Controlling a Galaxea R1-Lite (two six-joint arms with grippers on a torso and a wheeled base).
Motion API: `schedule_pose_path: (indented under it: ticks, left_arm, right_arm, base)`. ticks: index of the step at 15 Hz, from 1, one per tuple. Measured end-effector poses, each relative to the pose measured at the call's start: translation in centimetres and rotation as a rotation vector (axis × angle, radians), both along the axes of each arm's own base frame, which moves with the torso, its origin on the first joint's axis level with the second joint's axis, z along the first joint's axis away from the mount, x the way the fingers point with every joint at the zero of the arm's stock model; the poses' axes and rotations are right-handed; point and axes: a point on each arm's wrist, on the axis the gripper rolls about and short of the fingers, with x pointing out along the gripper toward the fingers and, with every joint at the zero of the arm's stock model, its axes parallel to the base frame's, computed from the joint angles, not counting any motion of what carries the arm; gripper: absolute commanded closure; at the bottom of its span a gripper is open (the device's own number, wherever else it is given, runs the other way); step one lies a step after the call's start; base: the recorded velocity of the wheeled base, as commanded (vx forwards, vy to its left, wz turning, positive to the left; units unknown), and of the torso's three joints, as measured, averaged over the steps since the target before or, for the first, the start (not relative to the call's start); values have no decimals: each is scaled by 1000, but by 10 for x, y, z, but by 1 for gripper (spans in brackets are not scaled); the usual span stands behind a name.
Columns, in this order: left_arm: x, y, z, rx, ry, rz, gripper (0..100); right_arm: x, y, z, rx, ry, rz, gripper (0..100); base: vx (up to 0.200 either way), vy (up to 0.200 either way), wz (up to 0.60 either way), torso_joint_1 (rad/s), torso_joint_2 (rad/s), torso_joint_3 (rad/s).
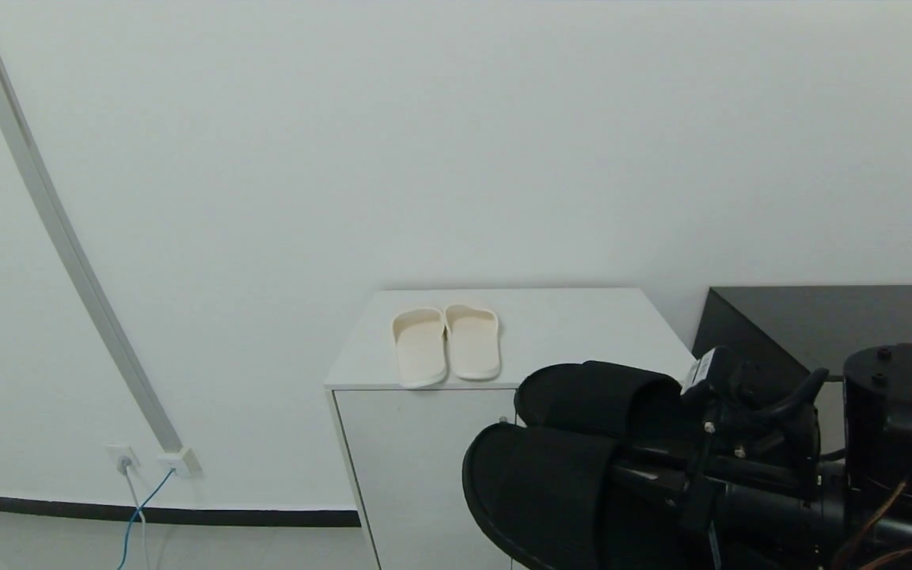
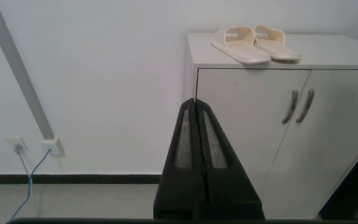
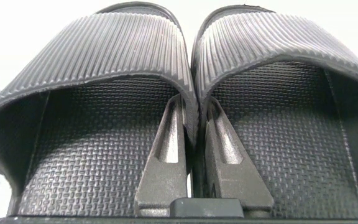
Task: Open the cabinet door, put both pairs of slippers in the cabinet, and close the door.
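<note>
Cabinet doors (image 2: 247,124) shut, cream slippers (image 1: 420,348) on top: your right end effector (image 3: 194,109) grips the black slippers (image 1: 551,475), your left end effector (image 2: 195,109) clenched empty.

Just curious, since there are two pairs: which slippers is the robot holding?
The black ribbed rubber slippers, pinched together in its right hand. The smooth cream pair lies free on the white cabinet.

Black slippers (image 1: 551,483) hide cabinet (image 1: 416,459) right front from us in head view; we lose cabinet base past bottom edge.
</note>
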Motion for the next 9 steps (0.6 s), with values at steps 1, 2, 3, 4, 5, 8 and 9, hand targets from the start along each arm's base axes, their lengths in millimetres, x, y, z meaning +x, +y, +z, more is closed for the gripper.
schedule_pose_path:
  ticks: [1, 2, 3, 4, 5, 8, 9]
  left_arm:
    - [0, 0, 0, 0, 0, 0, 100]
    - [0, 0, 0, 0, 0, 0, 100]
    - [0, 0, 0, 0, 0, 0, 100]
    - [0, 0, 0, 0, 0, 1, 100]
    - [0, 0, 0, 0, 0, 0, 100]
    - [0, 0, 0, -1, 0, 0, 100]
    - [0, 0, 0, -2, 0, 0, 100]
  right_arm:
    - [0, -1, -2, 0, 11, 21, 100]
    - [0, -2, -3, 0, 13, 21, 100]
    - [1, -3, -3, -1, 16, 15, 100]
    - [3, -4, -2, 4, 12, 5, 100]
    - [4, -5, -1, 13, 1, -2, 100]
    - [3, -9, -4, 36, -26, -13, 100]
    - [2, -11, -5, 46, -39, -14, 100]
  base:
    - [0, 0, 0, 0, 0, 0]
    - [0, 0, 0, 0, 0, 0]
    - [0, 0, 0, 0, 0, 0]
    - [0, 0, 0, 0, 0, 0]
    - [0, 0, 0, 0, 0, 0]
    - [0, 0, 0, 0, 0, 0]
    - [0, 0, 0, 0, 0, 0]
